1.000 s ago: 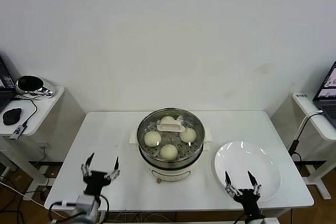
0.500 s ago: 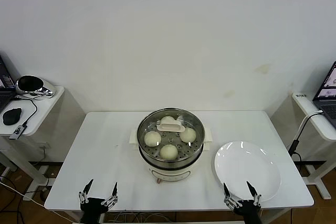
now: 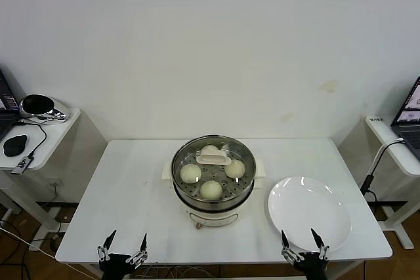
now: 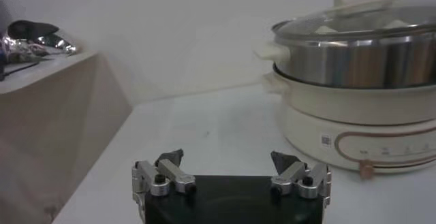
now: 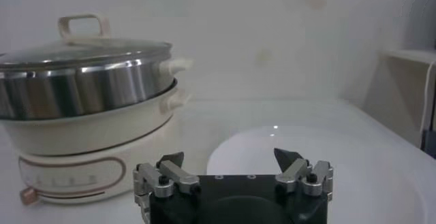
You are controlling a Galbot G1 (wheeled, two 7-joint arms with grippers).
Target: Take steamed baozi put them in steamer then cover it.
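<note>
The steel steamer [image 3: 213, 191] on its white base stands mid-table. Cream-white baozi [image 3: 210, 189] lie inside, three plainly seen, a fourth partly behind the handle. The glass cover [image 3: 197, 164] with its cream handle [image 3: 214, 157] sits on the pot. The steamer [image 4: 354, 62] and cover also show in the left wrist view and the right wrist view [image 5: 75, 75]. My left gripper [image 3: 123, 244] is open and empty at the table's front left edge. My right gripper [image 3: 304, 243] is open and empty at the front right edge, by the plate.
An empty white plate [image 3: 308, 213] lies right of the steamer, also in the right wrist view [image 5: 340, 164]. Side tables stand left [image 3: 39, 132] and right [image 3: 394, 149] of the main table, with a cable [image 3: 375, 162] on the right.
Both grippers have drawn back and down toward the table's front edge, then nearly stopped. The steamer, cover and plate have not moved.
</note>
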